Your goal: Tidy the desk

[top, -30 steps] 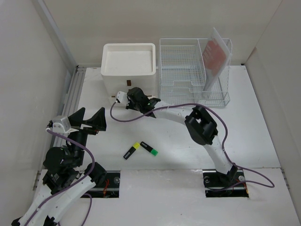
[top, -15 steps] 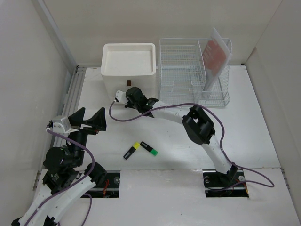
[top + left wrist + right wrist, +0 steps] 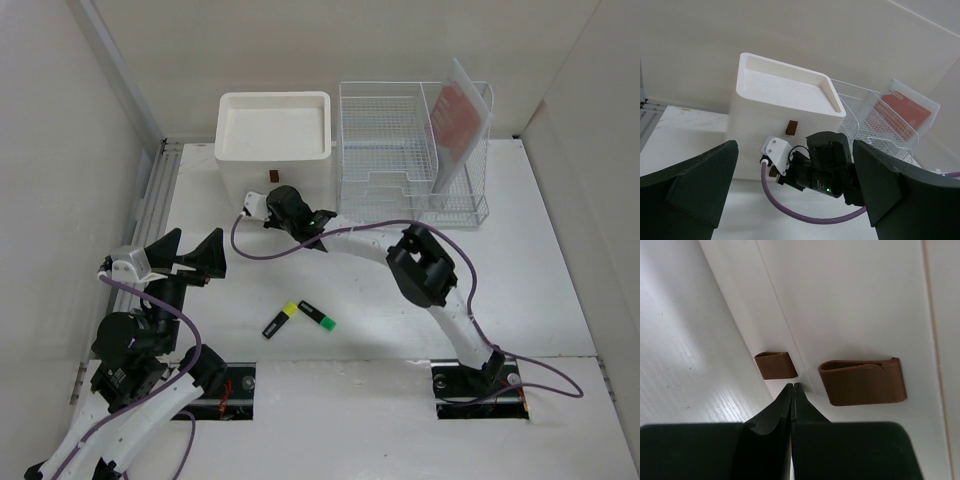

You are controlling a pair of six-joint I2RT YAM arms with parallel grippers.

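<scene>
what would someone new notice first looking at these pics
The right gripper, jaws pressed shut, noses up to the brown handles on the white boxy drawer unit at the far side of the flat white desk. Nearer the arms, a yellow-capped black highlighter and a green-capped one lie loose.

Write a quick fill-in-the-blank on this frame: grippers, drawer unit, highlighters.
1. The right gripper, at the front of the drawer unit, is ___.
2. The left gripper is ___.
3. The drawer handles are ___ in colour.
4. The highlighters lying on the desk number ___.
Missing words: shut; open; brown; two.
</scene>
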